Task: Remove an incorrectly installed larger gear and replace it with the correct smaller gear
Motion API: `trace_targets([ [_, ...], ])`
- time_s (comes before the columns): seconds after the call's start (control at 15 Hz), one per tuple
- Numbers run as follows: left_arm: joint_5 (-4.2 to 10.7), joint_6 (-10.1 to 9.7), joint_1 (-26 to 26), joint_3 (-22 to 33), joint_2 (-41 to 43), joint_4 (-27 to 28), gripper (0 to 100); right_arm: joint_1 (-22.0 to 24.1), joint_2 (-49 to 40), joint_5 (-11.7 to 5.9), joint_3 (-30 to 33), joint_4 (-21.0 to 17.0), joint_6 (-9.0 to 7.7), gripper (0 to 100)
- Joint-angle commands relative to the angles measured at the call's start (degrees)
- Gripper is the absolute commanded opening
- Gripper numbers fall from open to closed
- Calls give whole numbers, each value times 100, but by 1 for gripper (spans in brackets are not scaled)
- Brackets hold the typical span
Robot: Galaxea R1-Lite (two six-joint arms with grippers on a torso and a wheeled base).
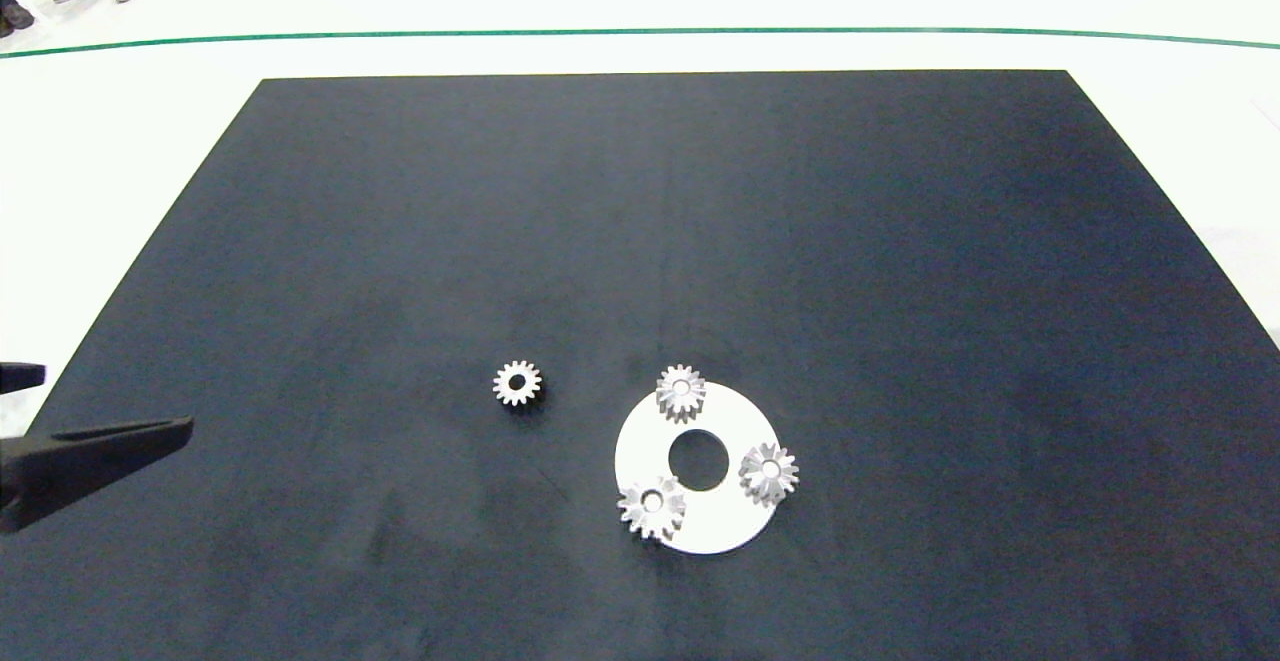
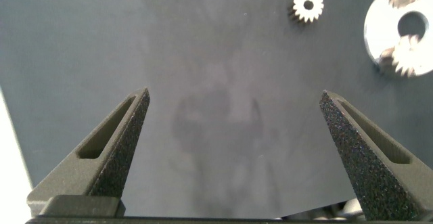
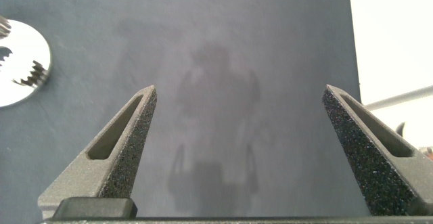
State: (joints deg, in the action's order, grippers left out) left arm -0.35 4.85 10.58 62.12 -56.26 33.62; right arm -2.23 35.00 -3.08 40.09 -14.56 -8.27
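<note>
My left gripper is spread wide, empty; small grey-silver blunt-toothed gear lies well ahead. Right gripper also spread, empty.

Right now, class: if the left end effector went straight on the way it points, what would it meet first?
Probably the mat: the open left end effector faces bare black mat; the smaller gear sits off to one side, though depth is unclear.

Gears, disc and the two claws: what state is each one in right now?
smaller gear: lying flat, loose on the black mat, apart from the disc.
white disc: flat on the mat, centre hole empty.
three gears on the disc: seated around its rim; one is the larger gear, still mounted.
left gripper: open, empty, at the mat's left edge.
right gripper: open, empty, over bare mat.
</note>
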Motion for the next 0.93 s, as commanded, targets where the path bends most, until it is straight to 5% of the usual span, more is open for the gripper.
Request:
trace_targets([
  [0.07,457,-415,102,634,-1010,136,100,-1438,2204,-8,1273,-30,-114,100],
  [0.2,765,-415,-83,687,-957,127,100,-2370,3092,-96,1783,-21,-114,100],
  [0.53,791,-397,-329,977,-351,153,100,-4163,4964,-790,3233,-74,-140,100],
  [0.93,835,-309,-584,1285,71,619,100,-5138,6194,-869,4191,-1093,-114,100],
])
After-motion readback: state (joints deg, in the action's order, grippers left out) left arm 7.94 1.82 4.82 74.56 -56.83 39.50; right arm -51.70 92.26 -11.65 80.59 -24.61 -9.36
